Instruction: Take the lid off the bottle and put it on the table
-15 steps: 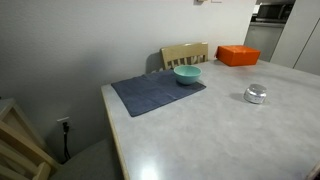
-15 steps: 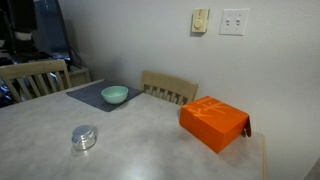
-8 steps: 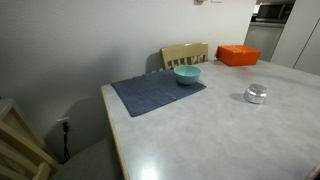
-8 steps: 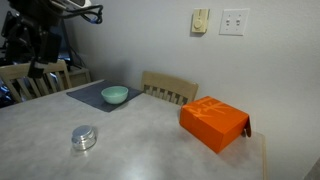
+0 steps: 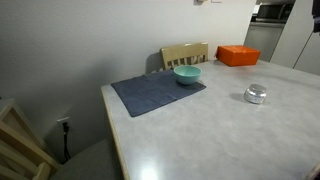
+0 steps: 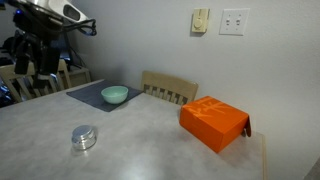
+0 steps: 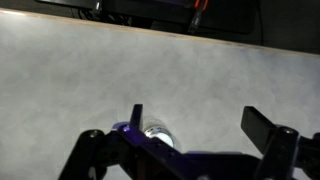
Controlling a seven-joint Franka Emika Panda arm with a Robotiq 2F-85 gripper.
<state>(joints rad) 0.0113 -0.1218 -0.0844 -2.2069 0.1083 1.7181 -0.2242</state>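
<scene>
The bottle (image 5: pixel 256 97) is a small squat silver-grey container standing on the pale table (image 5: pixel 200 130), well to the side of the placemat. Its round silver lid (image 5: pixel 256 90) sits on top. Both also show in an exterior view, the bottle (image 6: pixel 84 140) and the lid (image 6: pixel 84 132). In the wrist view my gripper (image 7: pixel 200 122) is open and empty, high above the table (image 7: pixel 150 70). The bottle (image 7: pixel 157 133) shows below, near one finger and partly hidden by the gripper body. My arm (image 6: pixel 50 14) hangs at the upper left, high above the bottle.
A teal bowl (image 5: pixel 187 75) stands on a dark blue-grey placemat (image 5: pixel 150 95). An orange box (image 5: pixel 238 55) lies at the far corner; it also shows in an exterior view (image 6: pixel 213 122). Wooden chairs (image 5: pixel 185 53) stand at the table's edges.
My arm has come into the exterior view at the upper left and shifted there. The bottle, bowl and box have not moved.
</scene>
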